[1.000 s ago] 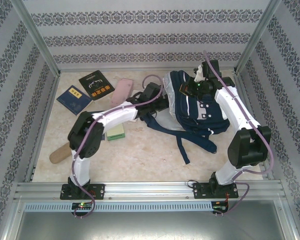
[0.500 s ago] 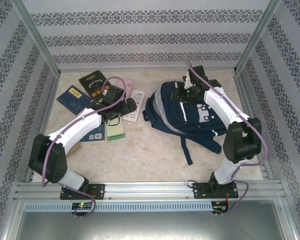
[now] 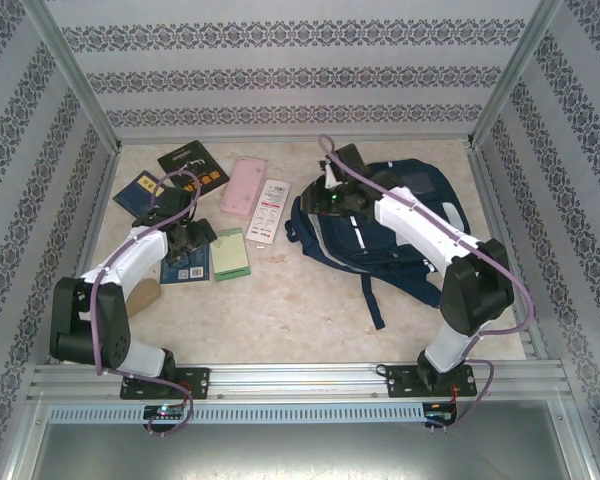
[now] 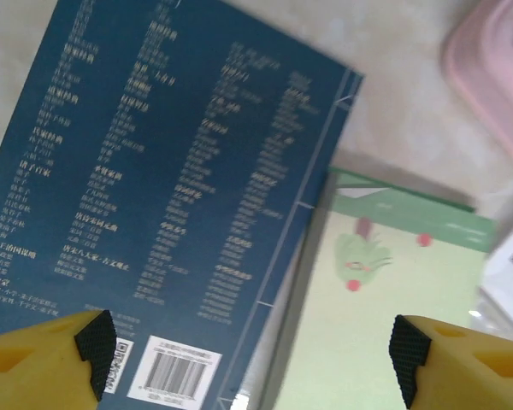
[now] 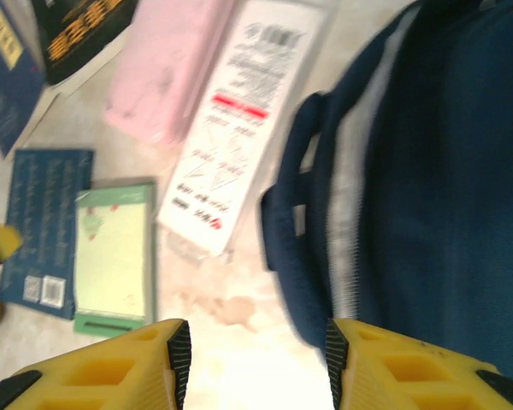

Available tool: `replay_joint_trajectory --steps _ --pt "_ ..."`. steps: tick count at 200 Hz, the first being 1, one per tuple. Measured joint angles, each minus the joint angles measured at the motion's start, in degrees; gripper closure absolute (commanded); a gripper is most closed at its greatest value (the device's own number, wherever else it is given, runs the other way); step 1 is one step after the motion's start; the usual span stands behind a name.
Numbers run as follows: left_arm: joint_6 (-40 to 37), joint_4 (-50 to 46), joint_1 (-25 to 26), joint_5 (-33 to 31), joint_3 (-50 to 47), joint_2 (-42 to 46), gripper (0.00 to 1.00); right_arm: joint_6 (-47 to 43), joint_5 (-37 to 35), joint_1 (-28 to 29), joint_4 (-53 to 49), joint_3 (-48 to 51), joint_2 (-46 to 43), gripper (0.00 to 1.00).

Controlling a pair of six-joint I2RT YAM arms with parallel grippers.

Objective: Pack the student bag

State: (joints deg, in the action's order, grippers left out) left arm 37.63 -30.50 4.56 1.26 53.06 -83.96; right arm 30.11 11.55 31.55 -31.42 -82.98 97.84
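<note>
Nearest the arm bases, a navy strap trails from the student bag. This large dark navy fabric backpack with thin white stripes lies flat on the right half of the beige speckled table.

On the left, well apart from the bag, the left gripper hangs above a dark blue book with a barcode on its cover and the pale green notepad just beside it. Its yellow fingers are spread wide and pinch nothing.

Farther back, the right gripper hovers at the bag's left edge, near the navy carry loop. In the right wrist view the bag lies beyond the right-hand finger. These fingers stand partly apart with bare table between them, gripping nothing.

Beyond lie a white printed packet with a red band, a flat pink case and a black book with orange lettering.
</note>
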Motion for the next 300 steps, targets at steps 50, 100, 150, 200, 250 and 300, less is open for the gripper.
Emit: replay_joint_trajectory --steps 50,100,150,200,250,300 --pt "0.0 3.1 -0.9 2.7 -3.5 -6.8 0.25 2.3 0.8 8.1 2.5 -0.1 5.5 0.54" --pt "5.7 11.9 1.8 7.3 -6.5 -5.0 0.26 3.0 1.4 8.8 2.6 -1.5 7.6 0.54" --pt "13.8 17.5 15.3 9.4 -7.3 -5.1 0.26 3.2 1.4 8.9 2.6 -3.2 8.7 0.55" --pt "17.7 15.2 18.7 8.2 -7.8 -2.5 0.26 3.1 1.6 9.2 2.6 -4.5 11.0 0.58" --pt "18.4 8.1 16.3 2.7 -9.0 5.0 0.45 2.5 2.7 11.6 2.8 -9.1 15.7 0.59" --pt "22.5 3.8 16.0 0.2 -14.3 5.1 0.52 1.2 3.3 13.6 2.5 -15.0 21.0 0.59"
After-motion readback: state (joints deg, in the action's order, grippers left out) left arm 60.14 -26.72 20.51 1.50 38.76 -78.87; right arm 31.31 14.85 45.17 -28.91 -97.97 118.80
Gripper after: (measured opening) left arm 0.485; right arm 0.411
